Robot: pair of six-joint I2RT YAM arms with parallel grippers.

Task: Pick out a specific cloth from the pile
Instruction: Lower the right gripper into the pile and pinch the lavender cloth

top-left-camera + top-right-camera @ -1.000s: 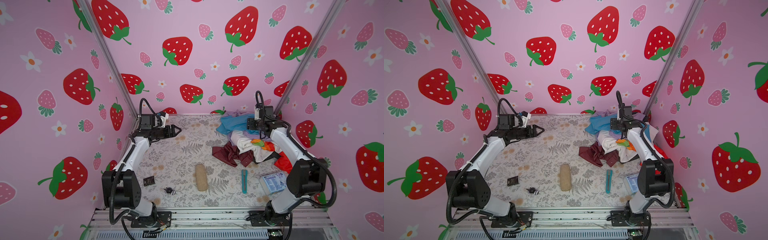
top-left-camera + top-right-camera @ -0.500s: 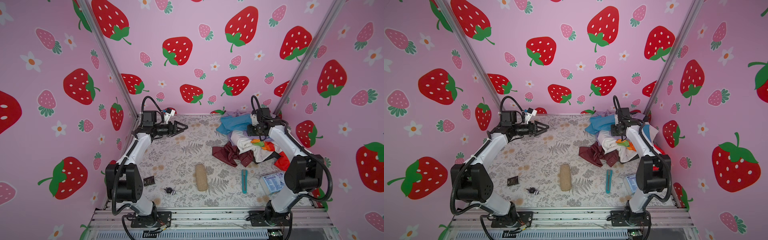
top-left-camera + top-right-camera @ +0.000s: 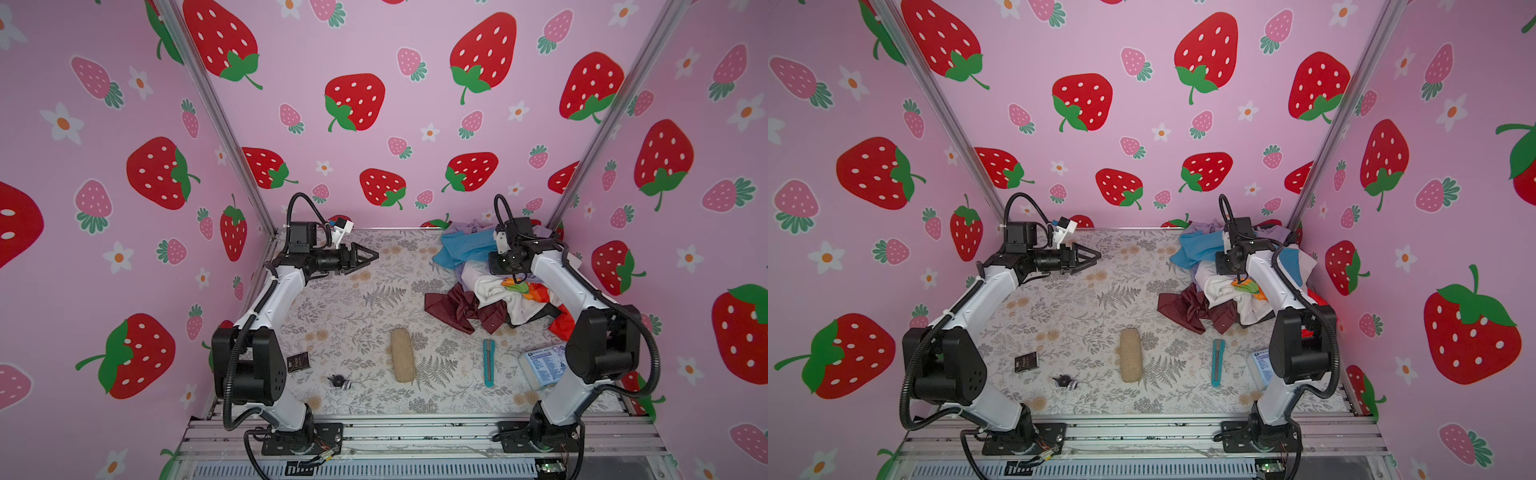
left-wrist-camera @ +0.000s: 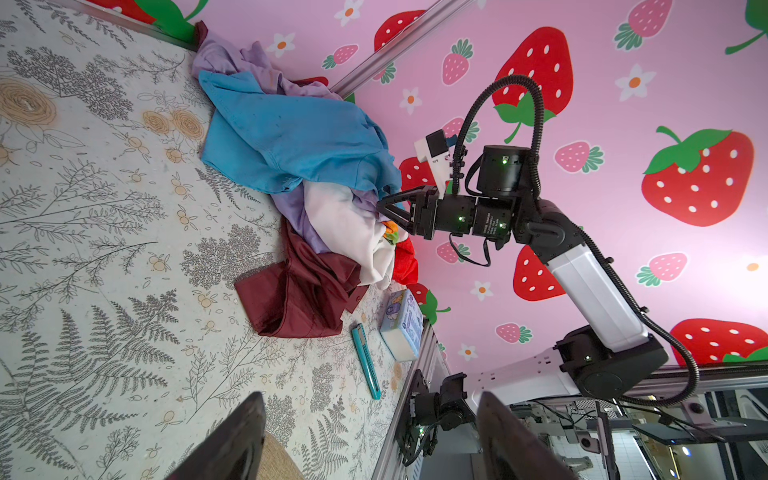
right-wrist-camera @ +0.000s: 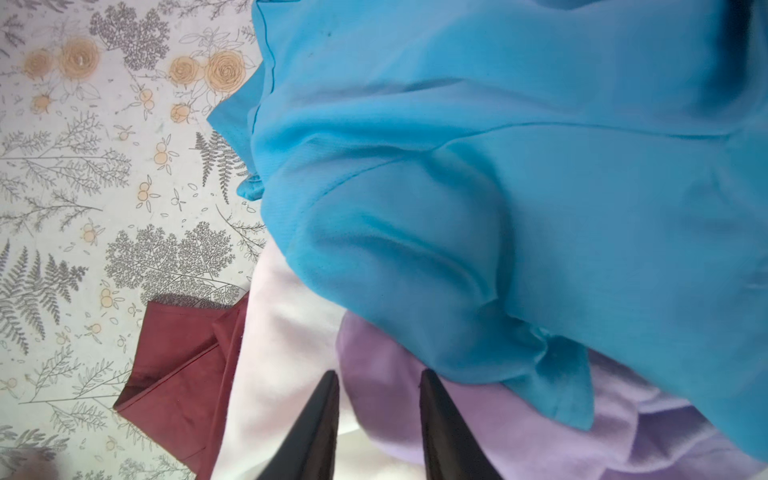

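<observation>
Cloth [image 5: 519,440], plain lavender fabric, peeks under bright blue garment [image 5: 498,166], so right fingers [image 5: 320,424] straddle it; clamped? cannot tell. Left fingers [image 4: 232,440] apart, empty, idle.

No text legible; print on the blue-white packet [image 3: 544,368] and black sachet [image 3: 298,361] — too small to read.

lavender cloth [image 5: 519,428], soft, matt; blue garment [image 5: 498,166] (fine knit)

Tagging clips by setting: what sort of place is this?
Probably a robot test booth: strawberry-print walls on metal posts, left arm and right arm bolted to a rail, a clothes pile on the table.
</observation>
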